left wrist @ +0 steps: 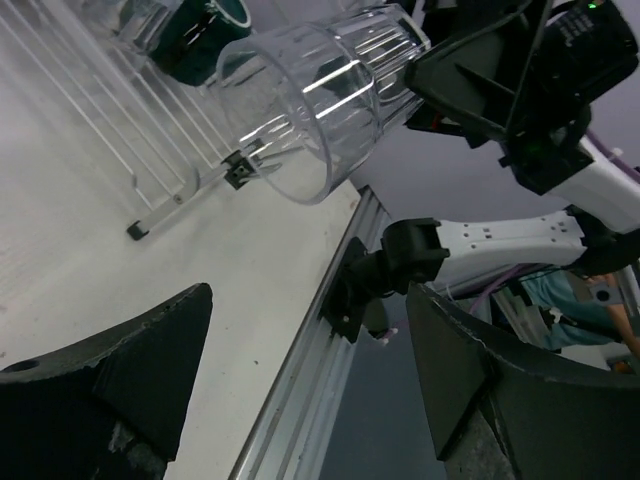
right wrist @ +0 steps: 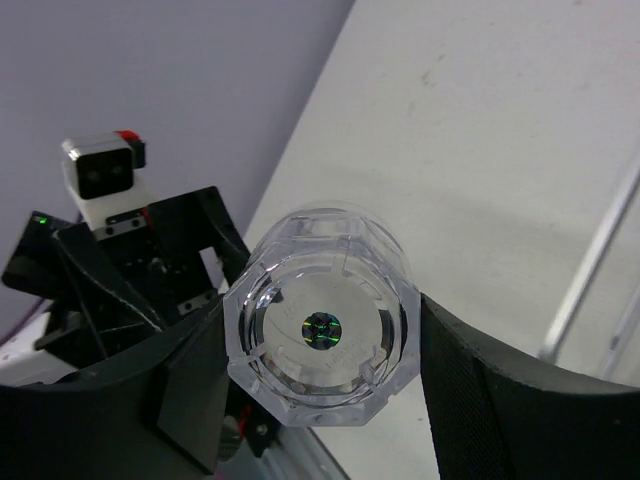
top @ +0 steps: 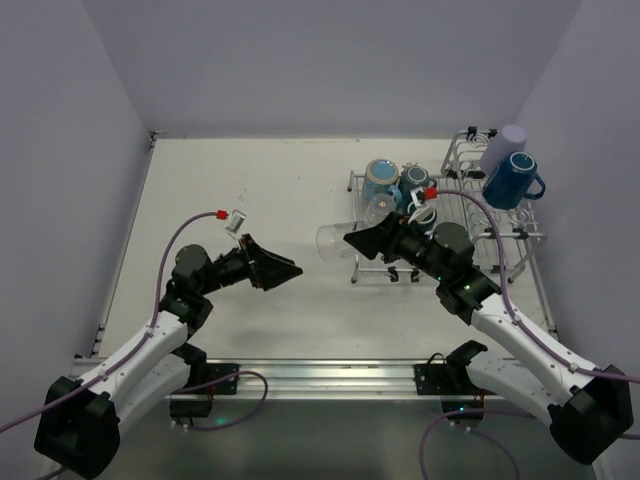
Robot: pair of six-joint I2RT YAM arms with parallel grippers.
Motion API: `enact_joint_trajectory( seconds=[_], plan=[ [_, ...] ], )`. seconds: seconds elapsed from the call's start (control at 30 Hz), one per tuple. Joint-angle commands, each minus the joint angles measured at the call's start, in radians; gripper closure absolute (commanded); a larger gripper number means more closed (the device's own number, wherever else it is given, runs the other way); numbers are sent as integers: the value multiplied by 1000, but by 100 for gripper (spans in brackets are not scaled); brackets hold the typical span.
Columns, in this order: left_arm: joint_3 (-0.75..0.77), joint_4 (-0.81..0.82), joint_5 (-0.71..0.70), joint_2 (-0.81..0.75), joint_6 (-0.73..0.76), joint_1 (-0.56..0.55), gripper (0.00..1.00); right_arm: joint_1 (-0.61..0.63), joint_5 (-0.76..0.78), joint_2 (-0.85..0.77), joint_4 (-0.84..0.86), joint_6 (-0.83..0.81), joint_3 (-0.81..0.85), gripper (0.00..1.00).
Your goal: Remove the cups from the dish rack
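My right gripper (top: 362, 241) is shut on the clear ribbed glass (top: 335, 240), holding it sideways above the table left of the dish rack (top: 495, 240); its base faces the right wrist camera (right wrist: 320, 330). The glass also shows in the left wrist view (left wrist: 320, 105). My left gripper (top: 288, 270) is open and empty, pointing at the glass from the left. On the rack stand a light blue mug (top: 380, 180), a dark teal mug (top: 413, 180), a dark blue mug (top: 512, 180) and a lavender tumbler (top: 503, 146). The second teal mug is hidden.
The rack's taller wire basket section (top: 470, 150) is at the back right. The metal rail (top: 320, 378) runs along the table's near edge. Side walls close in left and right.
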Motion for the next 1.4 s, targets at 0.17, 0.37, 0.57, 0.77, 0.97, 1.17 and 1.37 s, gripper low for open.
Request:
enact_joint_trajectory(
  seconds=[0.17,0.37,0.57,0.77,0.97,1.17,1.37],
  plan=[
    [-22,326,12,31,-191,-44,22,72,-170,101,342,174,-32,66],
    [-27,360,-25,68,-197,-52,36,148,-172,202,399,180,-9,65],
    [-22,360,-92,45,-174,-52,82,176,-182,295,476,208,-14,64],
    [59,85,-241,-13,-28,-52,100,178,-138,285,444,180,-28,5],
    [312,-417,-561,19,254,-51,100,176,12,170,231,64,-28,1],
    [600,-766,-834,219,447,-31,100,176,112,110,17,-50,11,1],
    [846,-959,-875,525,595,90,100,179,91,73,-124,-127,38,1]
  ],
)
